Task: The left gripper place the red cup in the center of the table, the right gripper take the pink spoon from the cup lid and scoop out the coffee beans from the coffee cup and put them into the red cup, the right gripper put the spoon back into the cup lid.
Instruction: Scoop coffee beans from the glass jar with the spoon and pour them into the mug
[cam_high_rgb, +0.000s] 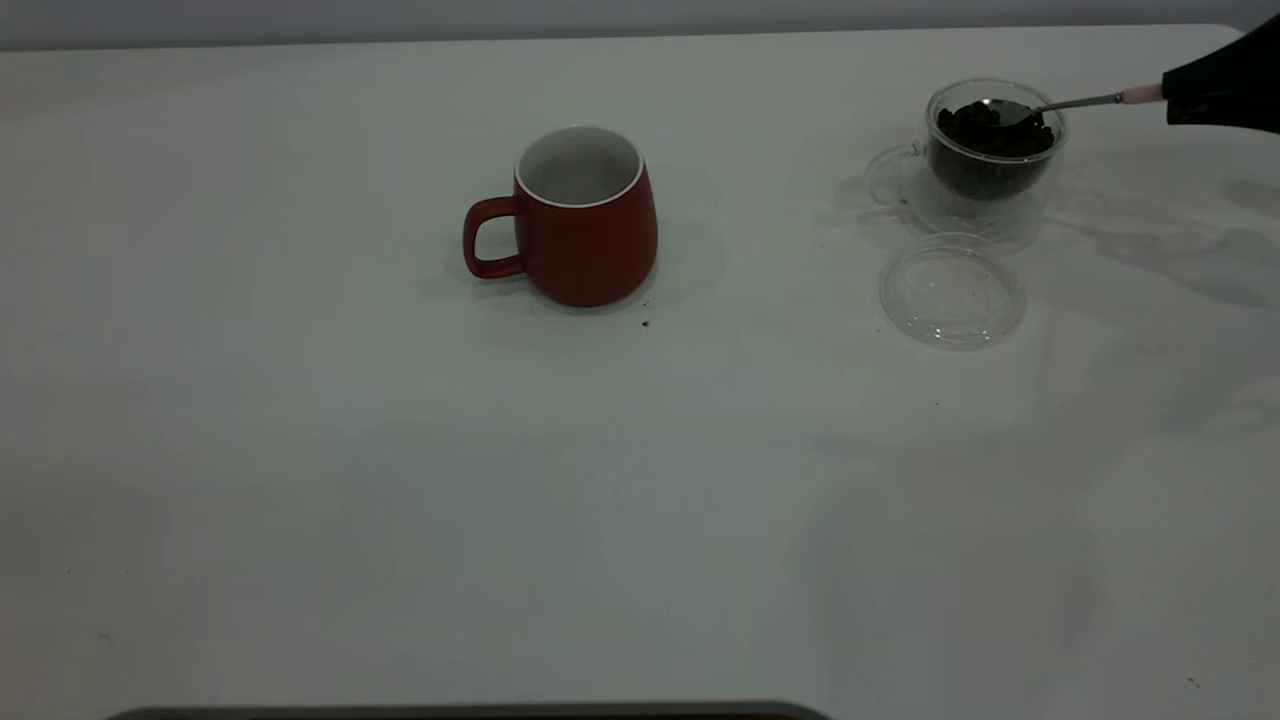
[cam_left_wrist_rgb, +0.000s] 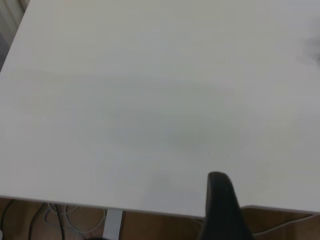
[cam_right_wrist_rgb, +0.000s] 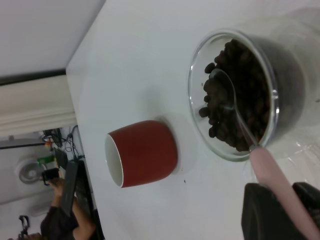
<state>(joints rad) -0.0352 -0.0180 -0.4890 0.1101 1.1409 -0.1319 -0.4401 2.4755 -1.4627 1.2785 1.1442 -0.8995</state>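
The red cup (cam_high_rgb: 585, 215) stands upright near the middle of the table (cam_high_rgb: 640, 480), handle to the left, its white inside empty. The coffee cup (cam_high_rgb: 990, 160) stands at the far right, filled with coffee beans (cam_high_rgb: 995, 135). The clear cup lid (cam_high_rgb: 952, 290) lies empty just in front of it. My right gripper (cam_high_rgb: 1195, 95) is shut on the pink spoon (cam_high_rgb: 1090, 100) by its pink handle (cam_right_wrist_rgb: 267, 170). The spoon's silver bowl (cam_right_wrist_rgb: 225, 90) lies on the beans (cam_right_wrist_rgb: 245, 100) inside the glass rim. The red cup also shows in the right wrist view (cam_right_wrist_rgb: 145, 152). My left gripper (cam_left_wrist_rgb: 220, 192) hangs over the table's edge, away from everything.
A few dark specks lie on the table, one just in front of the red cup (cam_high_rgb: 645, 323). A dark edge (cam_high_rgb: 470, 712) shows along the near side. Past the table's edge, the left wrist view shows cables and a table leg (cam_left_wrist_rgb: 112, 225).
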